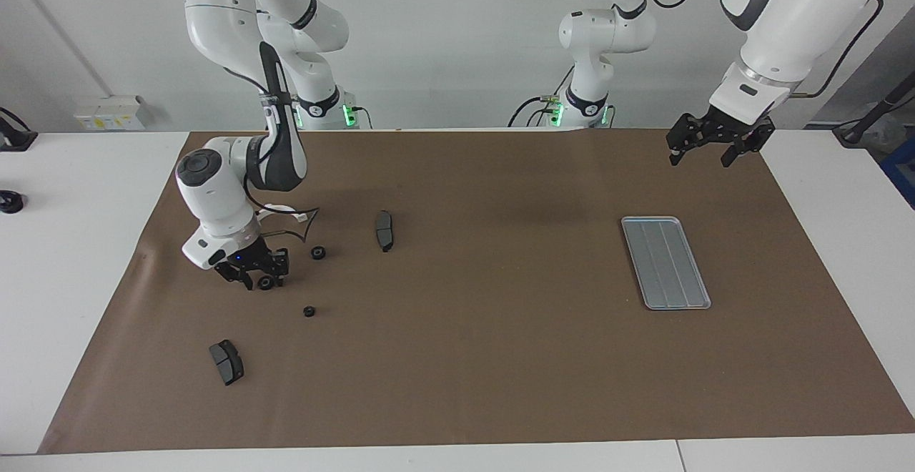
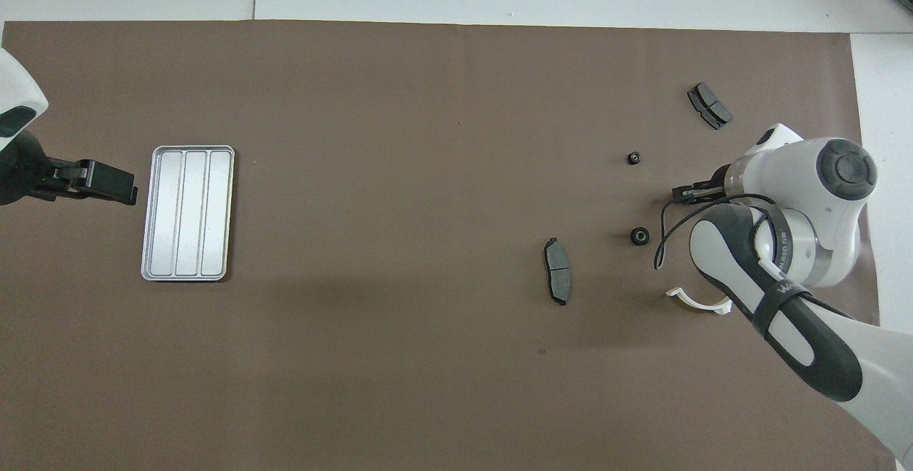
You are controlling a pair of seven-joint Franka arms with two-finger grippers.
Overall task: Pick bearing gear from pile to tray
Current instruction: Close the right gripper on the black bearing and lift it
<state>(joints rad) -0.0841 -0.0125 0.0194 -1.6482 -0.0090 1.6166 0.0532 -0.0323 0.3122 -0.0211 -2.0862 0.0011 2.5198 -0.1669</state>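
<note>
My right gripper [image 1: 264, 280] is down at the brown mat with a small black bearing gear [image 1: 266, 283] between its fingers. They stand open on either side of the gear, partly drawn in. In the overhead view the right gripper [image 2: 682, 191] covers that gear. Two more gears [image 1: 318, 252] [image 1: 309, 311] lie loose close by, also seen from above [image 2: 640, 236] [image 2: 633, 158]. The silver ridged tray [image 1: 665, 262] [image 2: 187, 213] lies empty toward the left arm's end. My left gripper [image 1: 700, 160] [image 2: 121, 187] waits open in the air beside the tray.
Two dark brake pads [image 1: 384, 230] [image 1: 226, 362] and a white half-ring bracket [image 2: 697, 303] lie around the gears. A loose black cable [image 1: 297, 218] hangs from the right wrist over the bracket. A wide stretch of bare mat [image 1: 500, 279] separates the parts from the tray.
</note>
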